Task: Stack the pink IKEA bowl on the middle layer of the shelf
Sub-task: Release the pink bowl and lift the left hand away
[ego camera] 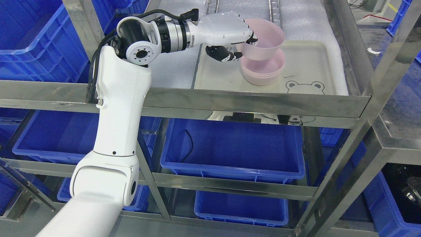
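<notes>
My left hand point(241, 46) reaches over the shelf from the left and is shut on the rim of a pink bowl point(264, 39). That bowl is tilted and hangs just above a stack of pink bowls point(262, 70), touching or nearly touching its top. The stack stands on a pale tray point(306, 65) with a bear drawing, which lies on white foam on the metal shelf point(204, 102). The fingertips are inside the bowl and the dark thumb is against its outer wall.
Blue plastic bins point(233, 144) fill the lower shelf layers, and more sit at the upper left point(36, 39). Steel uprights point(365, 131) frame the shelf on the right. A black cable lies in the middle bin.
</notes>
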Controlling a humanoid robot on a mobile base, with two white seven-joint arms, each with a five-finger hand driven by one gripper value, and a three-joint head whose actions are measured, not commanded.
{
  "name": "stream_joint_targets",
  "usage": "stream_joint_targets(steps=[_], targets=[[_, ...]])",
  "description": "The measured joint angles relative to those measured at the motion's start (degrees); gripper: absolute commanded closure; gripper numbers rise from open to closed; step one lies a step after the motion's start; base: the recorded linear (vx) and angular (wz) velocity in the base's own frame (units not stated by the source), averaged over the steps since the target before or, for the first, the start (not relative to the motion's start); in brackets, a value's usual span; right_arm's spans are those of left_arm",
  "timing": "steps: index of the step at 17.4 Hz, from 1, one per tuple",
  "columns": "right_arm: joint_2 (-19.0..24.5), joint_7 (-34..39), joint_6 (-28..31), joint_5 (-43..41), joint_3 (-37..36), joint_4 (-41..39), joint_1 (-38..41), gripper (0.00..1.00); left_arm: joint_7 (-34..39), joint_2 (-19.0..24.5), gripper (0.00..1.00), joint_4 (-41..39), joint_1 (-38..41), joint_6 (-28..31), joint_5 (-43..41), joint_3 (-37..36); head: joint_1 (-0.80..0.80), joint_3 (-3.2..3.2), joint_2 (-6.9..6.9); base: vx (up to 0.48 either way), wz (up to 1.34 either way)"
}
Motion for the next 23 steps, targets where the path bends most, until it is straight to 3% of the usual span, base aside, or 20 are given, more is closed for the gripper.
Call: stream_joint_targets(steps=[7,12,13,17,18,20,23], targets=[[0.0,0.0,0.0,0.0,0.0,0.0,0.0,0.0,4.5,-0.2,0.95,5.7,-0.7,0.0,-3.7,-3.7,0.0,0.0,0.0,0.003,-0.05],[0.0,0.0,0.0,0.0,0.0,0.0,0.0,0.0,5.6,-0.3,0.86,8.6,-1.0,0.0,-5.9,-5.1,0.0,0.0,-0.01,0.001,0.0],[0.0,0.0,0.0,0.0,0.0,0.0,0.0,0.0,5.7,-0.3,0.8,9.0,-1.0,0.0,-6.1,-5.2,0.0,0.0,0.0,0.0,0.0],[0.0,0.0,0.0,0.0,0.0,0.0,0.0,0.0,8.1,-0.3,0.19,10.4,-0.9,0.0,-6.8,-5.7,0.0,0.0,-0.01,0.0,0.0],[0.0,0.0,0.0,0.0,0.0,0.0,0.0,0.0,9.1,-0.3,0.08,10.7,-0.9,0.0,-6.8,-5.7,0.0,0.0,-0.01,0.0,0.0],[0.0,0.0,0.0,0.0,0.0,0.0,0.0,0.0,10.3,-0.3,0.01,10.9,-0.9,0.0,-6.3,-5.0,0.0,0.0,-0.01,0.003,0.01],[0.0,0.0,0.0,0.0,0.0,0.0,0.0,0.0,11.0,-0.4,0.0,10.9,-1.3,0.0,-2.0,-3.7,0.0,0.0,-0.01,-0.015,0.01]])
